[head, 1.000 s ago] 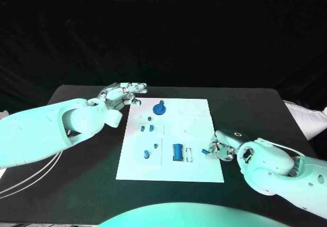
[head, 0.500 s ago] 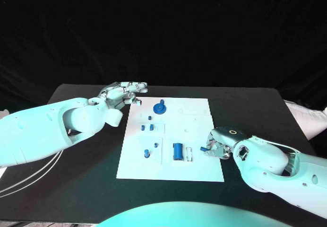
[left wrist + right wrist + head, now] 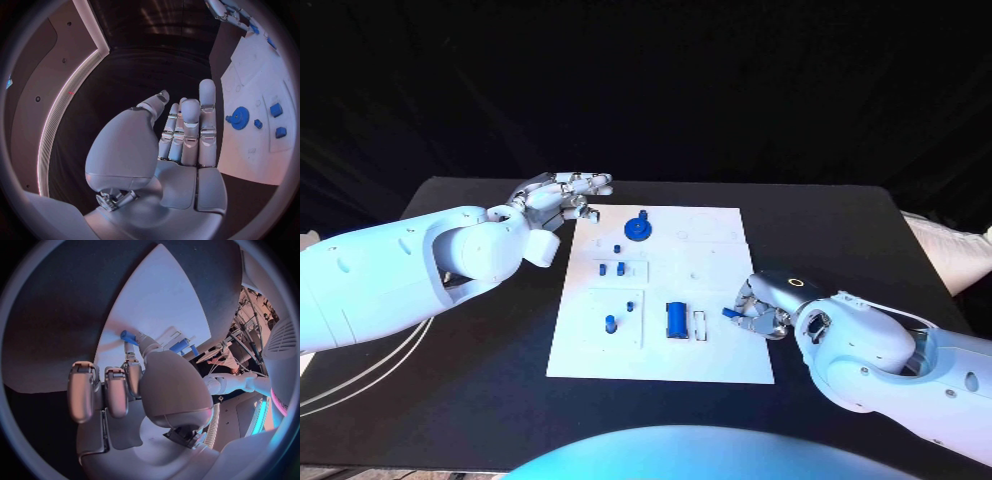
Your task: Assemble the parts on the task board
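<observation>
The right hand sits at the right edge of the task board, about level with its nearer half. Its fingers are curled in, and a small blue part is pinched at the fingertips, sticking out toward the board's middle. The right wrist view shows the same part held just over the white surface, though whether it touches the board cannot be told.

Just left of it stands a blue block beside a narrow white slot. Farther away lie a blue gear, a pair of small blue pieces and one more blue piece on the left.

The left hand hovers off the board's far-left corner, fingers straight and close together, holding nothing.

The grip looks shallow, so the part could likely twist or slip if it is pressed down off-axis. A misaligned push might also jam the part or nudge the blue block.
</observation>
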